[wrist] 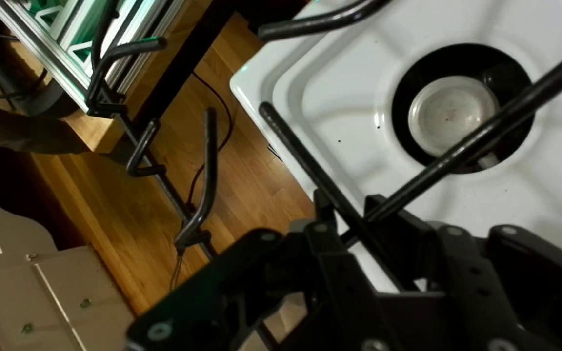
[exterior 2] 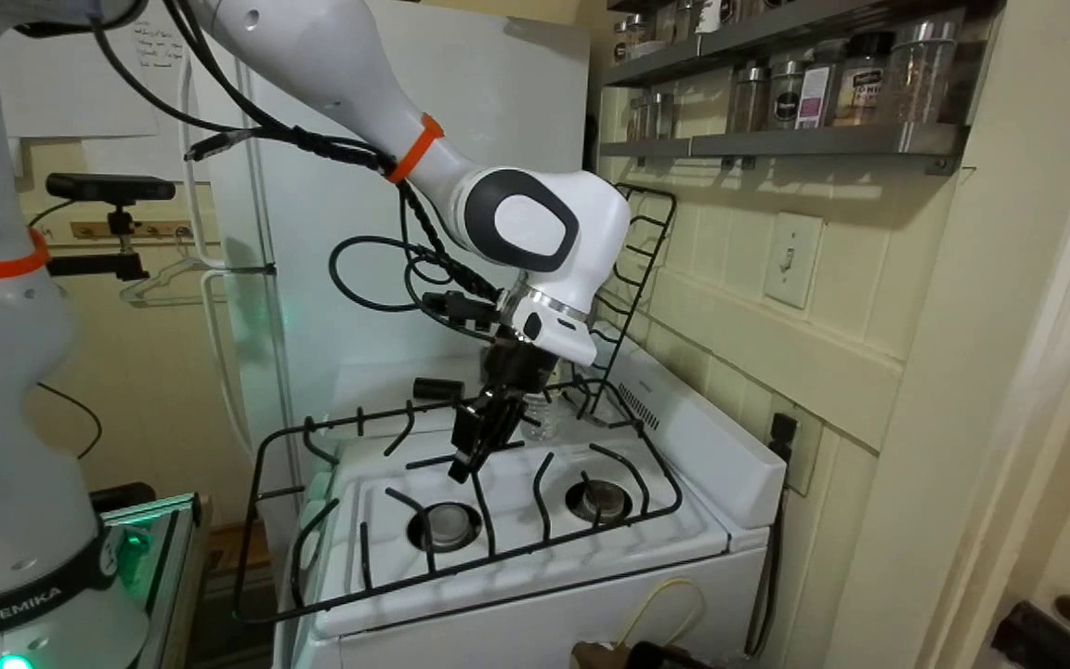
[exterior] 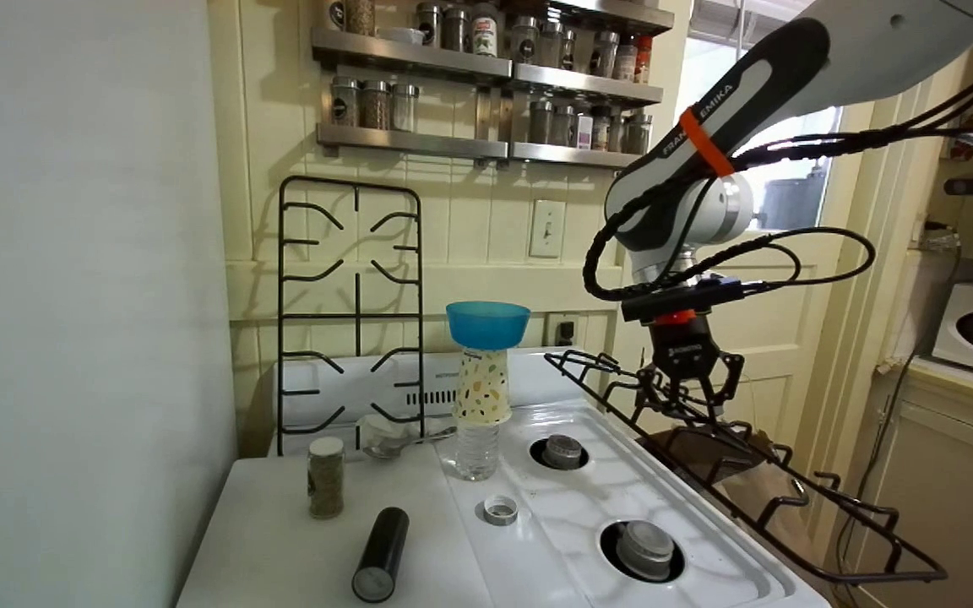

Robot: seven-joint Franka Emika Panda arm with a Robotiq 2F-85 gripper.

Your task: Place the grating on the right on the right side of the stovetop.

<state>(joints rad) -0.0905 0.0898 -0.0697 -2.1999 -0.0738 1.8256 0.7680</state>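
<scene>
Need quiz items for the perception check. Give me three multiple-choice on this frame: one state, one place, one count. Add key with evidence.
1. How is the grate at the gripper?
A) seated over the burners
B) held up in the air
C) lying on the floor

2. Where is the other grate?
A) on end at the back of the stove
B) flat on the floor
C) on the spice shelf

3. How many burners show?
A) four
B) one
C) two

1: B, its bars run through the gripper in the wrist view, and an exterior view shows the burners uncovered.
2: A, an exterior view shows it upright in front of the back wall.
3: C, two round ones show in both exterior views.
</scene>
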